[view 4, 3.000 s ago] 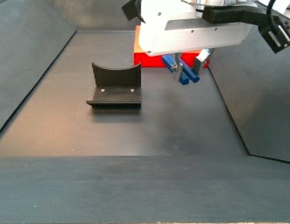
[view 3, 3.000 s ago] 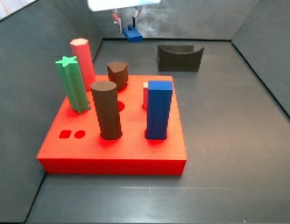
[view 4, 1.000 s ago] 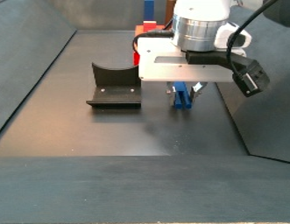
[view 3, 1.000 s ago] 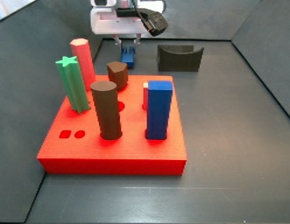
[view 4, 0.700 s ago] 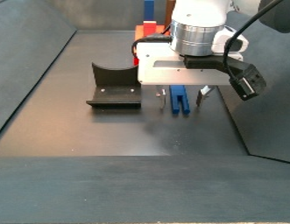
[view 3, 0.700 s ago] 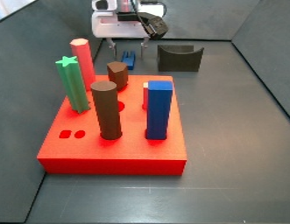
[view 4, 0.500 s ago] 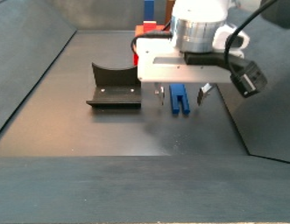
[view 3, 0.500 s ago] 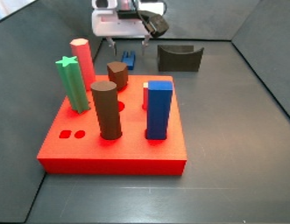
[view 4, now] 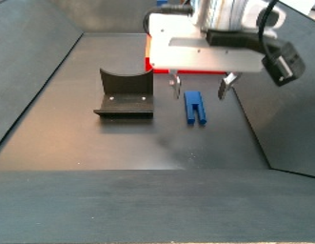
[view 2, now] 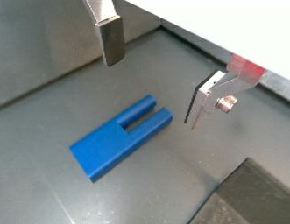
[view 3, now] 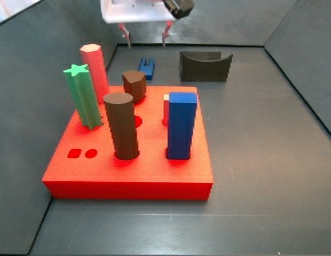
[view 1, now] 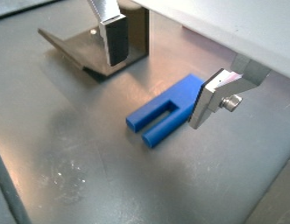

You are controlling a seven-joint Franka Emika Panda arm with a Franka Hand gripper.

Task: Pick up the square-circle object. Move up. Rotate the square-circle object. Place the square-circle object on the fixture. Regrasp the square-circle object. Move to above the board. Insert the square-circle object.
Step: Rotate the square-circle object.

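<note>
Red board (view 3: 128,175) carried tall pegs. The fixture (view 4: 126,93) sat at nine o'clock from the peg (view 4: 195,108), which lay flat on the floor. The pincer (view 4: 199,88) hung wide above it, empty.

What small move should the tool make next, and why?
Probably straight up. The tool hangs open above the peg, which lies flat on the floor apart from the fixture, and neither finger touches it, so the tool, having just set it down, can rise away.
</note>
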